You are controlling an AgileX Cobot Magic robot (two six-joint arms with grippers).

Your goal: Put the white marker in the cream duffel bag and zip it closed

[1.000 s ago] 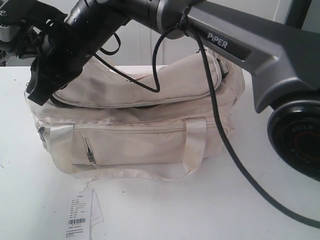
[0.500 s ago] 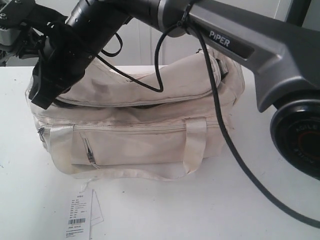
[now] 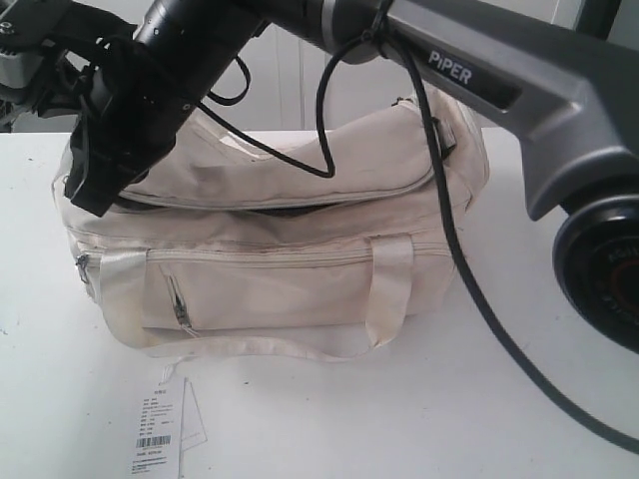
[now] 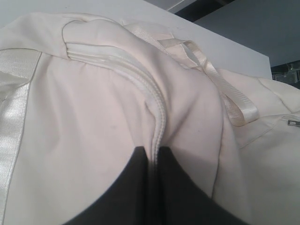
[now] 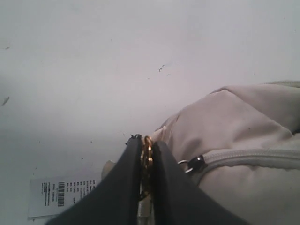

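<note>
Exterior view: one cream duffel bag [image 3: 280, 269] sits centre, soft and slumping, one paper tag [image 3: 160, 424] at seven o'clock; the right arm [image 3: 479, 85] reaches across to its ten o'clock end. The white marker shows nowhere, perhaps inside. Left wrist view: the left gripper [image 4: 152, 152] is clenched on one piped seam [image 4: 157, 117]. Right wrist view: the right gripper [image 5: 146, 143] clamps one brass zipper pull [image 5: 148, 154], likely the firmest hold on such limp cloth.

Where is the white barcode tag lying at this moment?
In the exterior view the barcode tag lies flat on the white table at lower left, just in front of the left end of the cream duffel bag.
</note>
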